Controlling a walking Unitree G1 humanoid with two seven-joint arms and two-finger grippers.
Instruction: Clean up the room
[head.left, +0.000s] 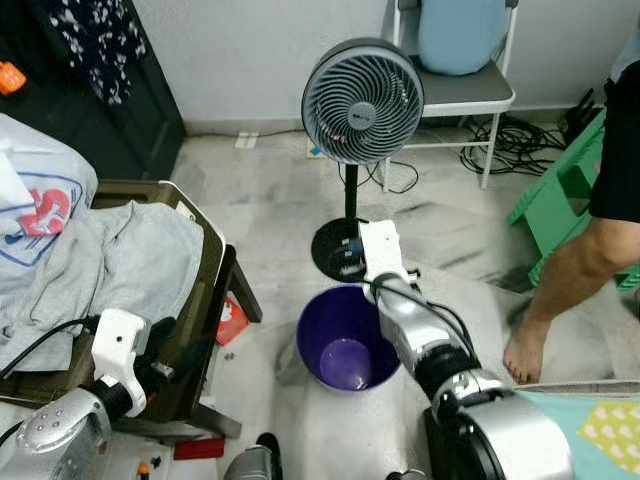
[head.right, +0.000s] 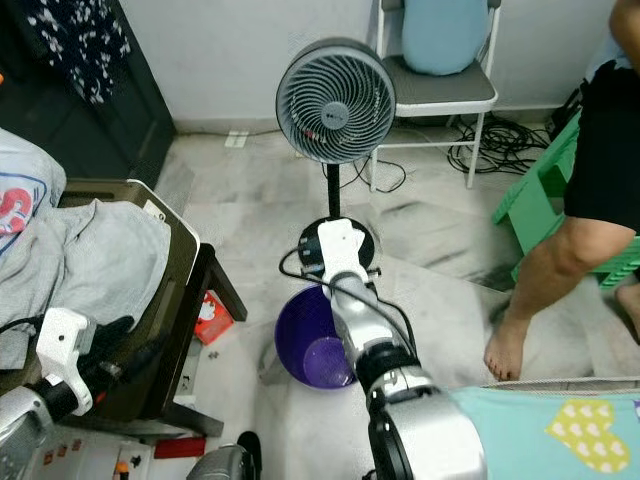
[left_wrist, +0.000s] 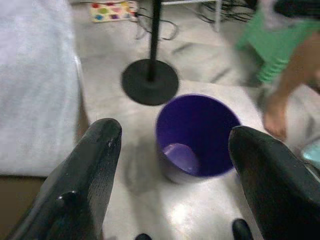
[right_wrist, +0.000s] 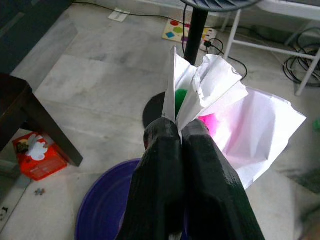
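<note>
Right hand (right_wrist: 181, 131) clenched on a crumpled sheet of white paper (right_wrist: 235, 115) with green and pink print, held above the far rim of the purple bin (head.left: 345, 340), near the round black base of the standing fan (head.left: 362, 100). Left hand (left_wrist: 172, 150) released, fingers wide apart, high above the edge of the dark wooden chair (head.left: 205, 270) with the grey cloth (head.left: 110, 260) on it, pointing toward the same bin. Probably the step in hand: to drop the paper into the bin. To do it well: first bring the right hand a little back toward the body, so that the whole sheet hangs over the mouth of the bin and not over the rim or the fan base; the loose part of the sheet spreads to one side and could catch on the rim. Then lower slightly before opening, because light paper drifts when falling from high. Open the fingers fully and wait a moment, since thin paper can cling to the pads. Keep away from the fan pole and the cables on the floor behind it. A person's bare leg (head.left: 560, 290) close on the right, so no wide swing there. Red tissue box (head.left: 231, 319) on the floor under the chair, likely a later item.
</note>
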